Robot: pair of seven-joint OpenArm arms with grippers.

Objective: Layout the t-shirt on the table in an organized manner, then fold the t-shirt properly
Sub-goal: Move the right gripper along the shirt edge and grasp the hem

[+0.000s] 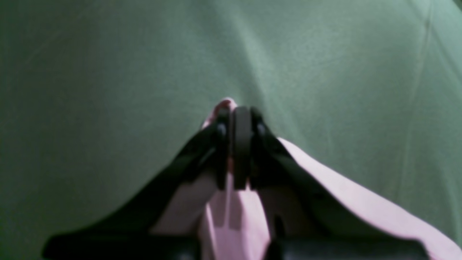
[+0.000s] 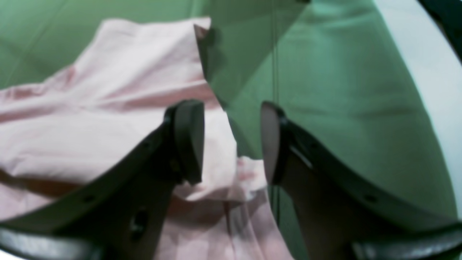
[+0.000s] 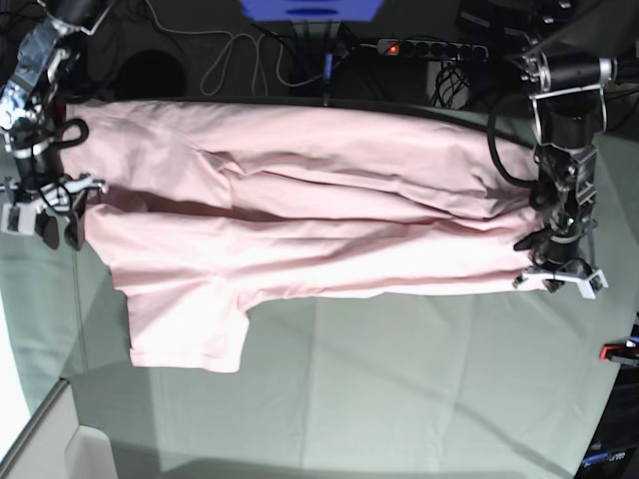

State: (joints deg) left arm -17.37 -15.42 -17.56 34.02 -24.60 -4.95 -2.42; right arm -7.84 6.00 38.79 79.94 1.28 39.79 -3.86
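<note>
The pale pink t-shirt (image 3: 300, 220) lies stretched sideways across the grey-green table (image 3: 399, 379), one sleeve pointing toward the front edge. In the base view my left gripper (image 3: 555, 271) is at the shirt's right end. In the left wrist view this gripper (image 1: 236, 119) is shut on a pinch of the t-shirt (image 1: 361, 206), with a pink tip poking past the fingertips above the table (image 1: 108, 72). My right gripper (image 3: 60, 228) stands at the shirt's left end. Its wrist view shows the gripper (image 2: 231, 144) open, straddling the t-shirt's (image 2: 108, 90) edge over the table (image 2: 343, 108).
Beyond the table's far edge are a power strip (image 3: 429, 47), loose cables (image 3: 240, 50) and a blue object (image 3: 310, 8). A red clamp (image 3: 619, 351) sits at the right edge. A white surface (image 3: 90, 454) shows at the near left corner.
</note>
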